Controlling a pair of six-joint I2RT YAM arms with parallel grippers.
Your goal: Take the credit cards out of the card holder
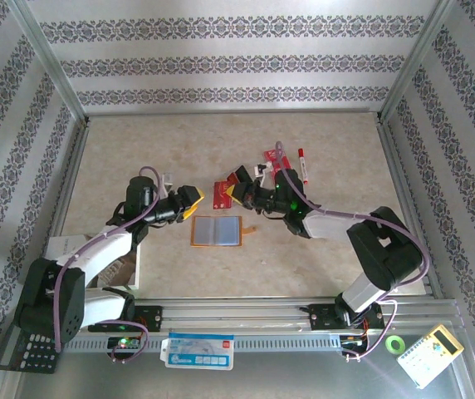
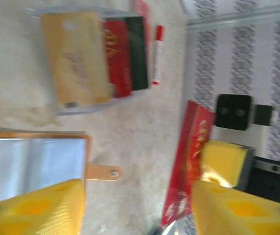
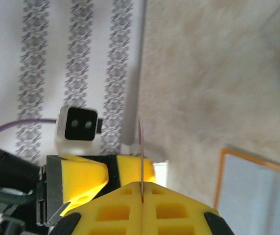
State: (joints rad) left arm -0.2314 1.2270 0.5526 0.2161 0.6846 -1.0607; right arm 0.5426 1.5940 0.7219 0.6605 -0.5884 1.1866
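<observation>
The right tool point(image 3: 141, 196) pinches a thin red card point(image 1: 221, 193), probably a credit card, just beyond the card holder point(image 1: 217, 231), which lies open on the counter point(image 1: 138, 158). The left tool point(image 1: 189, 202), spread and empty, hangs near the holder's far-left corner.

Blurred card holder point(image 2: 32, 164), partly beyond left edge

The left gripper's point(image 2: 137, 208) fingers point(image 2: 42, 210) are matt yellow plastic. Beside them the card holder's point(image 2: 32, 156) pockets gleam like clear plastic. The red card point(image 2: 189, 156) looks glossy, probably plastic, and the tabletop point(image 2: 130, 127) beneath is matt.
</observation>
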